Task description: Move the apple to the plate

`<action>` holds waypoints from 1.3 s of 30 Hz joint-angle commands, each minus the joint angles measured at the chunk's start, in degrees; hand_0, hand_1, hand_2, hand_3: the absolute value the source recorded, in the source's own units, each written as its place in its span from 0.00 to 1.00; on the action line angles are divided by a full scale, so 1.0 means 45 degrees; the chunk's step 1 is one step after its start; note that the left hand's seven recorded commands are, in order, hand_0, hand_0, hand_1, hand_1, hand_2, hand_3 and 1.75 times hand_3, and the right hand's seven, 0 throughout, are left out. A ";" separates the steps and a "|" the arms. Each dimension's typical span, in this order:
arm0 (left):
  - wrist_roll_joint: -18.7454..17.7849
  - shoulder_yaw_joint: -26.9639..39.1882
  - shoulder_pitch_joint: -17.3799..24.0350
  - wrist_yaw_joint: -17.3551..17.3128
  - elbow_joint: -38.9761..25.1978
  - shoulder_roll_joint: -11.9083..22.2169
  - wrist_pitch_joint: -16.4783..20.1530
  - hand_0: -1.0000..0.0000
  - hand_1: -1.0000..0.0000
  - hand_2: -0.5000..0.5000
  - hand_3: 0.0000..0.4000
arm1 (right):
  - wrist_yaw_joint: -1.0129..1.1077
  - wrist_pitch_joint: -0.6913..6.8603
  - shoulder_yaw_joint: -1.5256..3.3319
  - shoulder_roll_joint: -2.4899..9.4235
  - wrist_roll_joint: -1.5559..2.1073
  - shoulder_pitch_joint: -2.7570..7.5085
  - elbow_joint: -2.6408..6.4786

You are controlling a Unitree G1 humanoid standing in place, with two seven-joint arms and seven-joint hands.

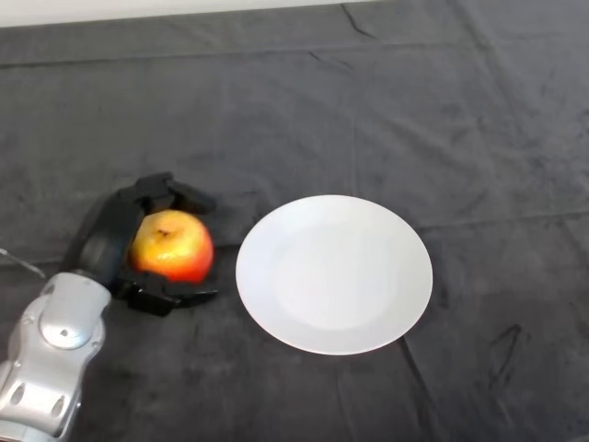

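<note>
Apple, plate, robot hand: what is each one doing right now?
apple: whole, stem side up, left of the plate, not on it yet, sitting inside the hand.
plate: white, flat on the dark cloth, nothing on it.
left hand: curled round the apple, fingers on the far side, thumb on the near side.
dark cloth: spread over the table, a bit wrinkled.

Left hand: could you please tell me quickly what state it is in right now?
Left hand: shut on the apple, beside the plate.
</note>
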 commanded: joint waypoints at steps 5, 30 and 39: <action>0.0375 -0.0534 -0.0763 -0.0230 -0.0634 -0.0070 0.0017 0.00 0.00 0.50 1.00 | 0.0120 0.0170 -0.0002 -0.0090 -0.0015 0.0489 -0.0030; 0.0426 -0.2488 -0.3486 -0.0163 0.2554 -0.1346 -0.1018 0.00 0.00 0.50 1.00 | 0.0111 0.0169 -0.0009 -0.0087 -0.0027 0.0457 0.0018; 0.0216 -0.3370 -0.4204 0.0025 0.3983 -0.1888 -0.1761 0.00 0.00 0.50 1.00 | 0.0099 0.0161 -0.0010 -0.0086 -0.0033 0.0425 0.0071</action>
